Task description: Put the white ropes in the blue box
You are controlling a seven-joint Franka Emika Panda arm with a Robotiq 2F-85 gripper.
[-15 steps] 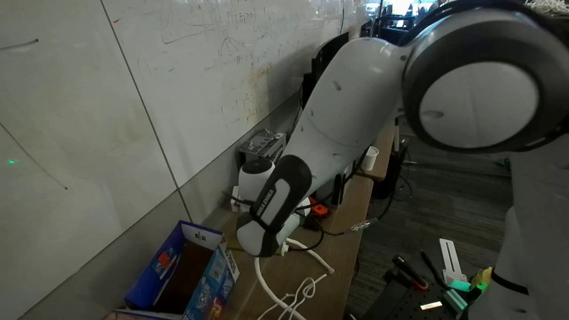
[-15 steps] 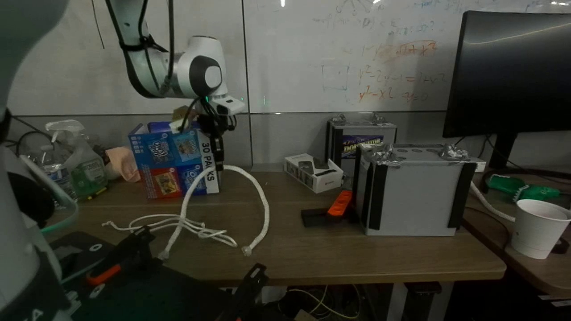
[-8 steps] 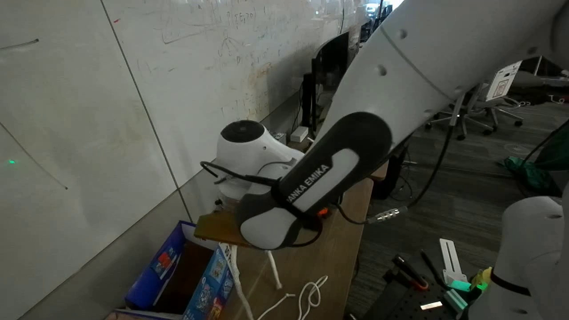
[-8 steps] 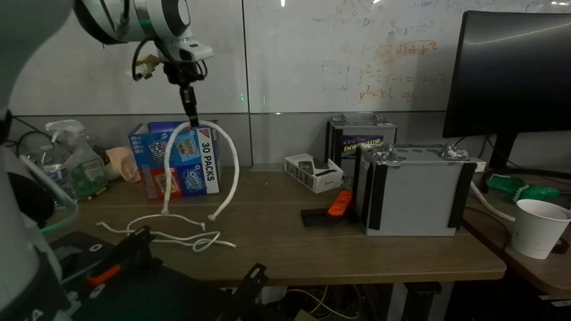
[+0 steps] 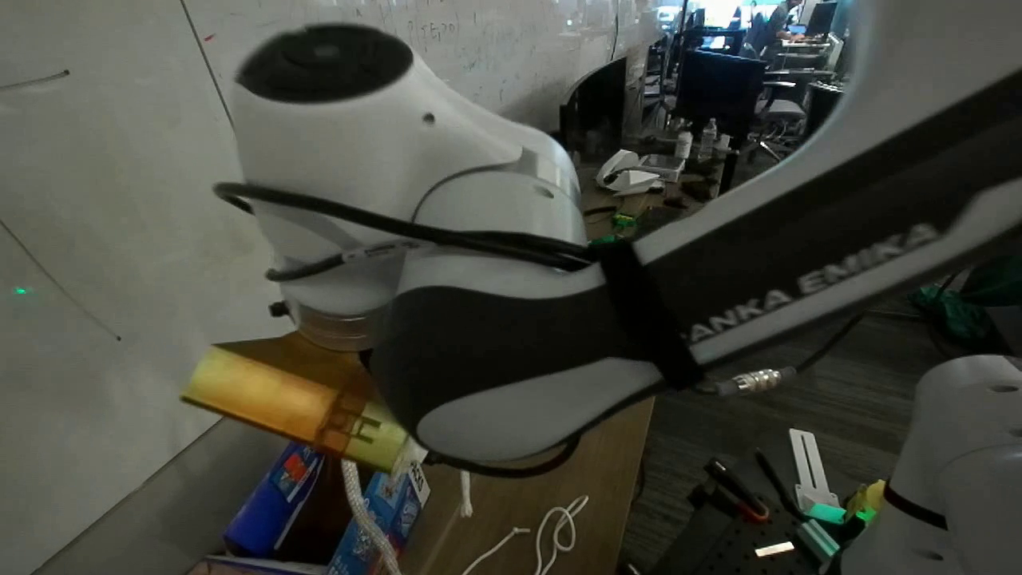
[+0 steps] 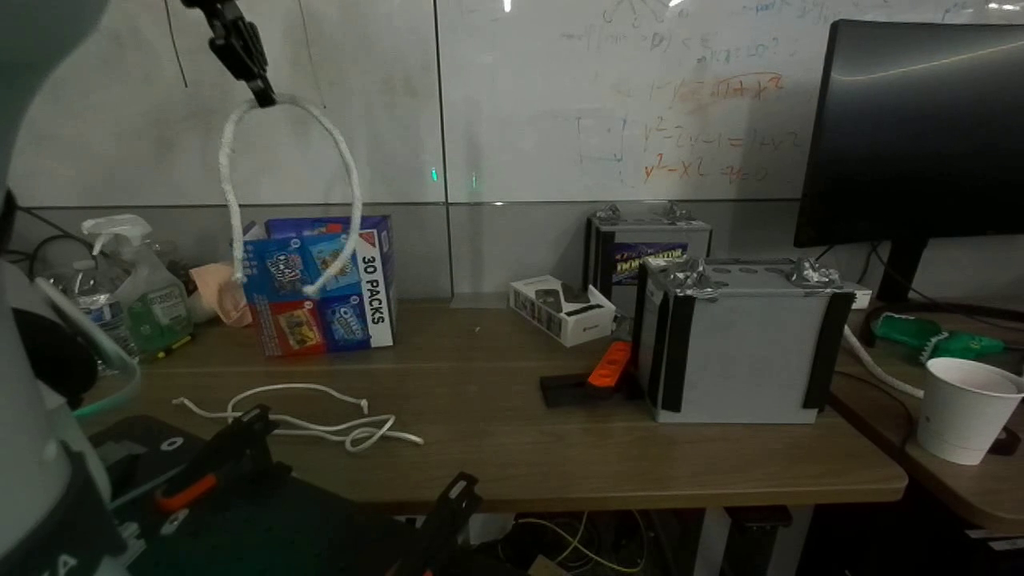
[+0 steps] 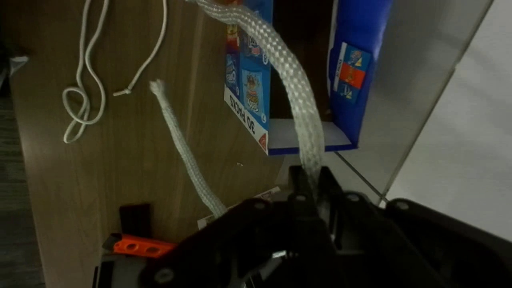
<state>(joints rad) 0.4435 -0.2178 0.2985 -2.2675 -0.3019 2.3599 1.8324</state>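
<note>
- Thick white rope (image 7: pixel 298 86) is pinched near its middle by the gripper (image 6: pixel 263 97), jaws narrowed onto it; both ends hang.
- Blue box (image 6: pixel 347 322) is seen far left on the table (image 6: pixel 512 464); whether the rope is above its opening cannot be judged with certainty.
- Thin white rope (image 6: pixel 296 386) is seen loosely looped, near left, on the table.

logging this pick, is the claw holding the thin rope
No, in the wrist view the claw grips the thick rope, while the thin rope lies on the table.
</note>
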